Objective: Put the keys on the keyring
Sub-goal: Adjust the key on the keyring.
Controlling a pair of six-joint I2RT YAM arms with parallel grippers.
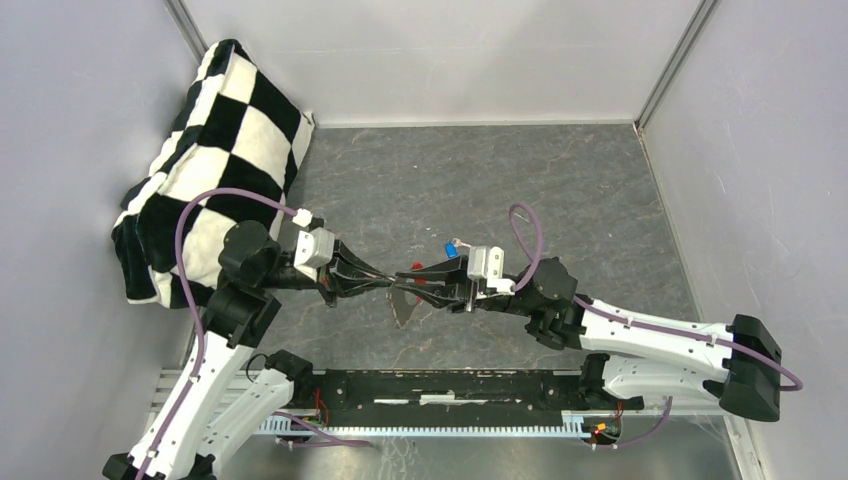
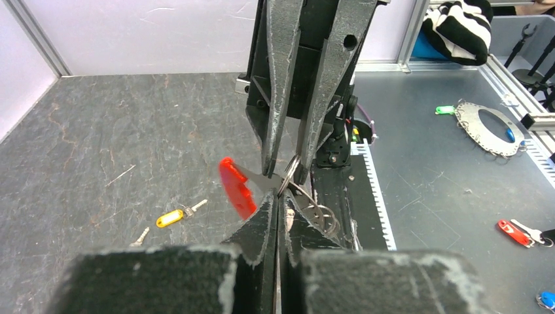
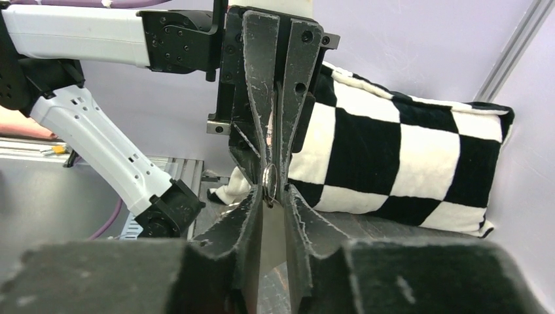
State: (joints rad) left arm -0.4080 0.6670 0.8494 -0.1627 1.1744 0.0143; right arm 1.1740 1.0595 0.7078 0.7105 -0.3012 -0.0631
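**A:** Which step is this?

**B:** Threading, I'd judge. The left tool [image 2: 277, 204] is clamped shut on the keyring [image 2: 235, 188], held above the counter [image 2: 98, 131], with its red part jutting out just beside the tips.

**A:** And the right tool [image 3: 273, 199]?

**B:** Tip to tip with the left, jaws narrowly apart round a flat grey piece [image 3: 271, 232], possibly a key blade. Whether it grips, I cannot tell. Next it must work that piece into the ring. The yellow-capped key [image 2: 171, 217] lies well apart on the counter.

The cushion [image 1: 215, 150] is black-and-white checkered, the table [image 1: 560, 190] mottled grey, the keyring [image 2: 237, 188] silver, one key [image 2: 171, 217] yellow-capped.
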